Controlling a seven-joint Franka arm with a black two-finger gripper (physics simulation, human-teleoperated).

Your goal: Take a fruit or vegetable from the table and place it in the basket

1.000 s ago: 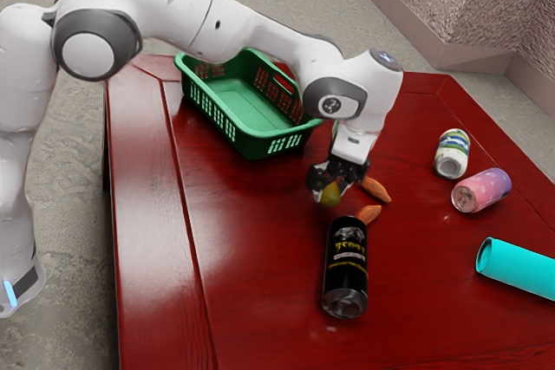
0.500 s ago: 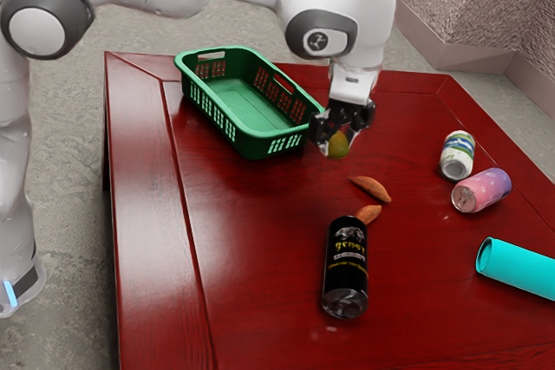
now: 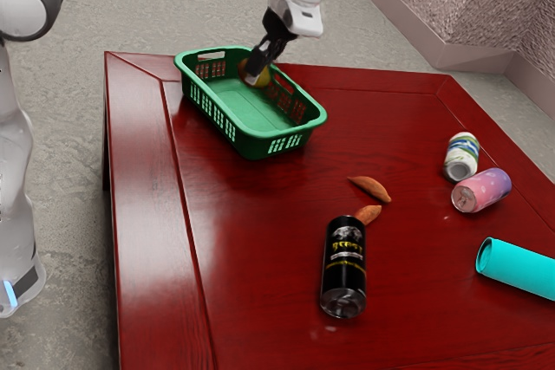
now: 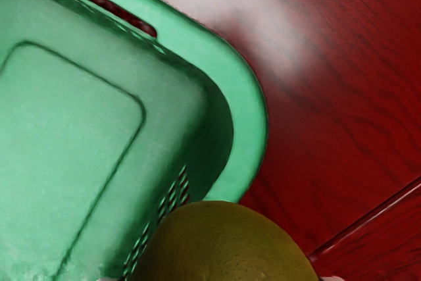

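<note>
In the exterior view my gripper (image 3: 265, 60) is above the far part of the green basket (image 3: 245, 103), shut on a round yellow-green fruit (image 3: 260, 78). The wrist view has the fruit (image 4: 227, 245) large at its lower edge, overlapping a corner of the basket's rim (image 4: 247, 106). Whether the fruit is above the rim or just inside it I cannot tell. Two orange-brown, elongated vegetables lie on the table: one (image 3: 373, 188) farther back, the other (image 3: 368, 214) behind the black can.
A black can (image 3: 344, 266) lies on the red table (image 3: 260, 283) near the middle. Toward the exterior view's right are a white-and-green can (image 3: 461, 156), a pink can (image 3: 482, 191) and a turquoise cylinder (image 3: 519, 268).
My gripper has lifted the fruit off the table area by the black can and carried it to the basket, toward the exterior view's upper left. The white-and-green can has shifted slightly rightward.
</note>
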